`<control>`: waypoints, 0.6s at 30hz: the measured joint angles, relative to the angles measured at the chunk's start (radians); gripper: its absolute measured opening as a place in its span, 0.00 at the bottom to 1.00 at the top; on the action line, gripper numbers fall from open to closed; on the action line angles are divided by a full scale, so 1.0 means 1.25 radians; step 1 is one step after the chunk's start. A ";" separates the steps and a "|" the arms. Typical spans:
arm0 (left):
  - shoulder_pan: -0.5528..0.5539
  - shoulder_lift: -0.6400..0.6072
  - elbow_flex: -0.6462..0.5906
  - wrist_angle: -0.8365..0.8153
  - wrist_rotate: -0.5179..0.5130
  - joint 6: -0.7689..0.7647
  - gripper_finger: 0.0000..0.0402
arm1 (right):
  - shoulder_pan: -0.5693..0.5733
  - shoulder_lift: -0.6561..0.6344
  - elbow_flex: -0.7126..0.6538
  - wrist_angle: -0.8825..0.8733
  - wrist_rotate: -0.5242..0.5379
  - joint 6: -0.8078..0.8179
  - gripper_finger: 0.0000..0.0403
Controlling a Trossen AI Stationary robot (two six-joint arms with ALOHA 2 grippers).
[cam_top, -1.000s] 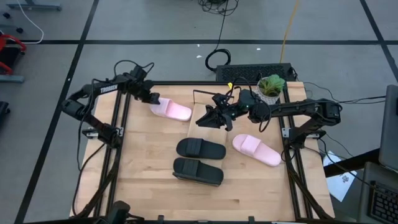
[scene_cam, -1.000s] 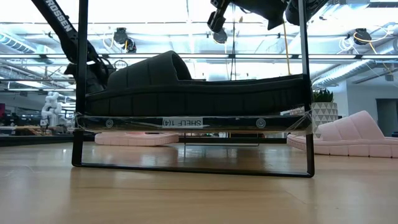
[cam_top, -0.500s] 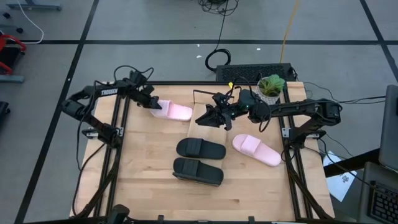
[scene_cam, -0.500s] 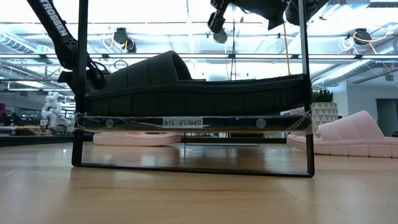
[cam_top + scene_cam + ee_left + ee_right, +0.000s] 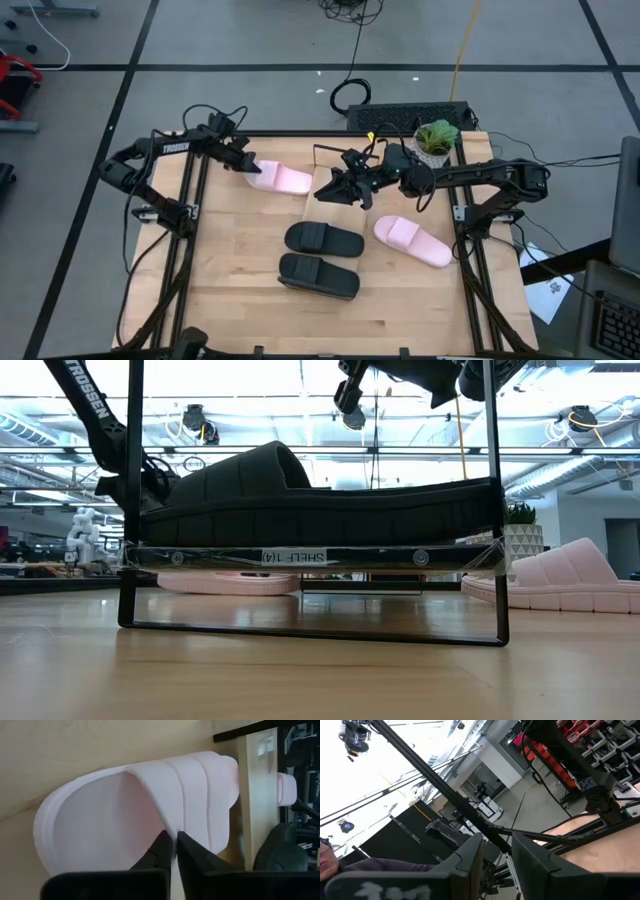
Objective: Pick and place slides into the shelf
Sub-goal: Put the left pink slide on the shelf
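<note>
At the table's (image 5: 240, 290) far left, your left gripper (image 5: 172, 851) pinches the strap edge of a pink slide (image 5: 150, 810), jaws closed on it, as only the left wrist view confirms. From above, the right gripper (image 5: 335, 190) hovers over the shelf (image 5: 322, 178); its jaws stand slightly parted.

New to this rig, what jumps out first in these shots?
The left gripper has its fingers pinched on the edge of a pink slide at the table's far left. Two black slides lie side by side mid-table, a second pink one to their right. The right gripper hangs above the shelf, tilted up toward the room.
</note>
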 joint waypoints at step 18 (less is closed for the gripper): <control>0.097 -0.195 0.106 -0.106 0.064 -0.059 0.00 | 0.000 0.000 0.000 0.001 -0.005 0.003 0.23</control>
